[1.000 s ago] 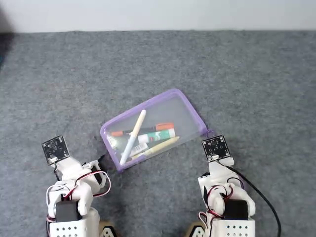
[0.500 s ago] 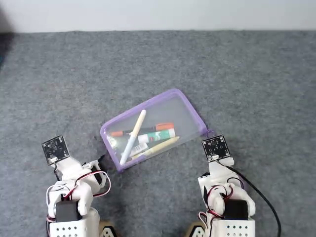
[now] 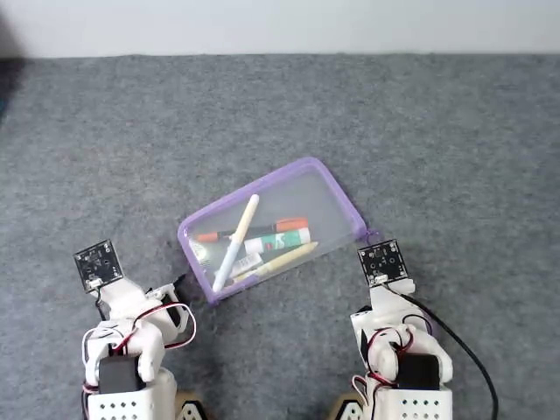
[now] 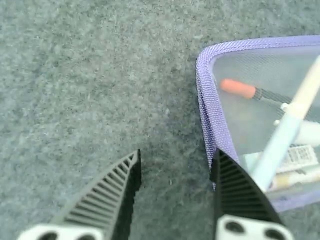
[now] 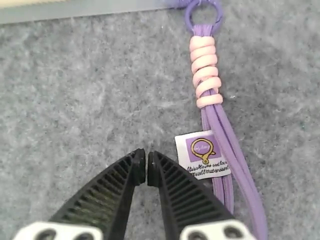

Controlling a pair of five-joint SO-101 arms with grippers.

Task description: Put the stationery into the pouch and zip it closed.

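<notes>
Pouch (image 3: 311,197), clear with a purple rim, lies flat on the grey mat (image 3: 437,131), its long axis slanting in the high view from its lower-left corner to its upper-right; inside, an orange-capped marker (image 3: 254,231), a green-labelled stick (image 3: 276,240) and a cream pencil (image 3: 280,259) run along that axis, and a white pen (image 3: 236,242) crosses them more steeply. Just beside the pouch's left corner the left gripper (image 4: 177,157) hangs with fingers spread wide, gripping nothing. Beside the pink-and-purple pull cord (image 5: 205,70) trailing from the pouch's right corner, the right gripper (image 5: 146,156) is clenched on nothing.
</notes>
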